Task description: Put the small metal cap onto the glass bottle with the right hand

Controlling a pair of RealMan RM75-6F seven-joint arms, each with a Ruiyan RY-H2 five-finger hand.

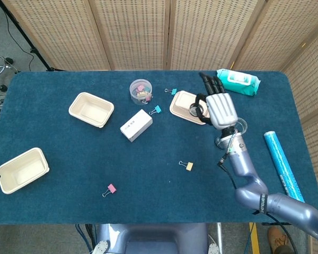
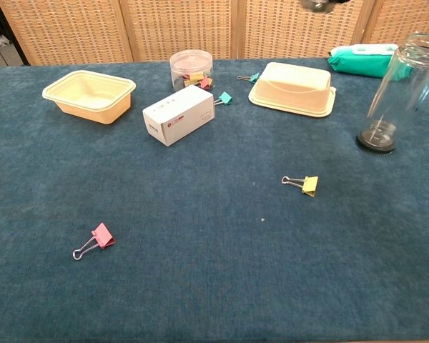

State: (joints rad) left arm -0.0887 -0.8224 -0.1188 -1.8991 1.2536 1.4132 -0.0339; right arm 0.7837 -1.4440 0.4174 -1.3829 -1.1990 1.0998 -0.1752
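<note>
My right hand [image 1: 218, 107] hangs raised above the table, between the cream box and the glass bottle. It pinches the small metal cap [image 1: 194, 110], a dark ring between thumb and fingers, over the box's right end. The clear glass bottle [image 1: 221, 141] stands upright just right of and below the hand, and the wrist covers part of it. In the chest view the bottle [image 2: 397, 86] stands open-mouthed at the right edge, with only a dark tip of the hand [image 2: 318, 3] at the top border. Of the left hand only a dark fingertip appears, at the head view's left edge.
A cream box [image 2: 293, 87] lies left of the bottle. A white carton [image 2: 179, 114], a jar of clips [image 2: 191, 68], a yellow clip [image 2: 309, 185] and a pink clip [image 2: 100, 236] dot the blue cloth. A green wipes pack [image 2: 365, 58] and a blue roll [image 1: 283, 166] lie right.
</note>
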